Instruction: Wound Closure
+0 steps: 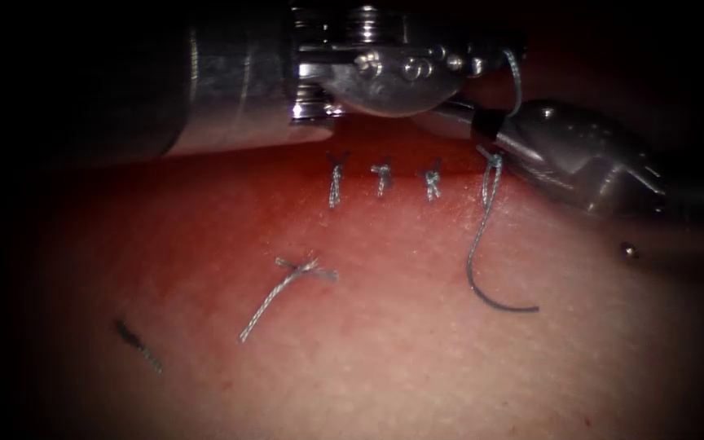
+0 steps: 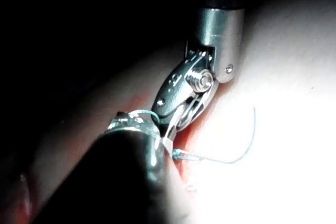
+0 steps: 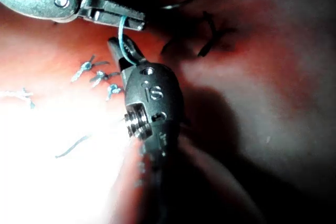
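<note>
Thread [image 1: 486,204] (trailing over tissue [image 1: 417,350]) is clamped by the closed left gripper only, with the right [image 1: 482,130] one open around it

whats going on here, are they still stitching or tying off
Two needle drivers meet over the right end of the cut in the tissue. The left tool has its jaws shut on the thread, which runs between the parted jaws of the right tool. Three knotted stitches sit along the cut, a fourth loop with a long tail lies to their right, and cut ends of thread lie nearer the camera.
</note>
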Robot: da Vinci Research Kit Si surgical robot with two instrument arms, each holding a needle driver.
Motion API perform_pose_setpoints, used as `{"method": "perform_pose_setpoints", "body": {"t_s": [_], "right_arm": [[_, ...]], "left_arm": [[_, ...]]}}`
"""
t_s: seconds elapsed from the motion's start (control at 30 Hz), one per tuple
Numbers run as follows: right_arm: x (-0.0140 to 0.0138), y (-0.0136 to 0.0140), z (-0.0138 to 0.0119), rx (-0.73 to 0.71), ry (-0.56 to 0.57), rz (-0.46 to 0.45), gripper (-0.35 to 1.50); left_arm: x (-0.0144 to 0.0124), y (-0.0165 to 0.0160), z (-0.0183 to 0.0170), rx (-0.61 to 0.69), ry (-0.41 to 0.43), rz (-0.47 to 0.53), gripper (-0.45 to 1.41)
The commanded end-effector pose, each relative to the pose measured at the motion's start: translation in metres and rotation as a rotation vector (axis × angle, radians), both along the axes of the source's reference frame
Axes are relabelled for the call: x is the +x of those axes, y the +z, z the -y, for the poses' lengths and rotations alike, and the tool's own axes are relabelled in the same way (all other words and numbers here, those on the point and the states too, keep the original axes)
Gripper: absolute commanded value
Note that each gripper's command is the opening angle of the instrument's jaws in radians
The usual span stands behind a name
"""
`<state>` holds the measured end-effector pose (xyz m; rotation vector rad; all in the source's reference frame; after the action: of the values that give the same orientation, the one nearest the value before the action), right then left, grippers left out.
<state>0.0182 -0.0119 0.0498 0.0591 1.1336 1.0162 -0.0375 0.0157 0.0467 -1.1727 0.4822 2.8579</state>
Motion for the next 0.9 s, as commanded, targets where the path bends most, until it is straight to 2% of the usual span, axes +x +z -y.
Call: {"method": "perform_pose_setpoints", "body": {"t_s": [0.03,0.1,0.13,0.17,0.27,0.37,0.5,0.6,0.7,0.8,0.9], "right_arm": [[-0.0005,0.0,0.0005,-0.007,-0.017,-0.003,0.98],[-0.0024,-0.0006,0.0013,-0.017,-0.038,-0.01,1.08],[-0.0044,-0.0012,0.0019,-0.018,-0.055,-0.023,1.08],[-0.0052,-0.0014,0.002,-0.022,-0.063,-0.023,1.08],[-0.0076,-0.0017,0.0023,-0.021,-0.063,-0.017,1.04],[-0.0088,-0.0016,0.0024,-0.024,-0.062,-0.012,1.01],[-0.0084,-0.0012,0.003,-0.031,-0.058,-0.008,0.94],[-0.0077,-0.0008,0.0034,-0.027,-0.071,0.0,0.91],[-0.0074,-0.0002,0.0038,-0.025,-0.08,0.013,0.88],[-0.0073,0.0006,0.0042,-0.024,-0.092,0.024,0.84],[-0.0073,0.0012,0.0043,-0.028,-0.093,0.027,0.77]], "left_arm": [[0.0002,0.0003,-0.0004,-0.016,-0.004,-0.011,-0.45],[0.0024,0.0002,0.0004,-0.02,0.001,-0.025,-0.45],[0.0046,0.0001,0.0011,-0.029,-0.003,-0.038,-0.45],[0.0061,0.0,0.0015,-0.033,-0.002,-0.046,-0.45],[0.0091,-0.0003,0.0027,-0.043,0.011,-0.058,-0.45],[0.012,-0.0009,0.0041,-0.019,0.003,-0.05,-0.45],[0.0152,-0.0012,0.0058,0.046,-0.035,0.002,-0.45],[0.0166,-0.0009,0.007,0.124,-0.03,0.078,-0.45],[0.0174,-0.0003,0.0092,0.296,0.03,0.214,-0.45],[0.0176,0.0002,0.0113,0.394,0.067,0.305,-0.45],[0.0174,0.0003,0.0128,0.45,0.097,0.348,-0.45]]}}
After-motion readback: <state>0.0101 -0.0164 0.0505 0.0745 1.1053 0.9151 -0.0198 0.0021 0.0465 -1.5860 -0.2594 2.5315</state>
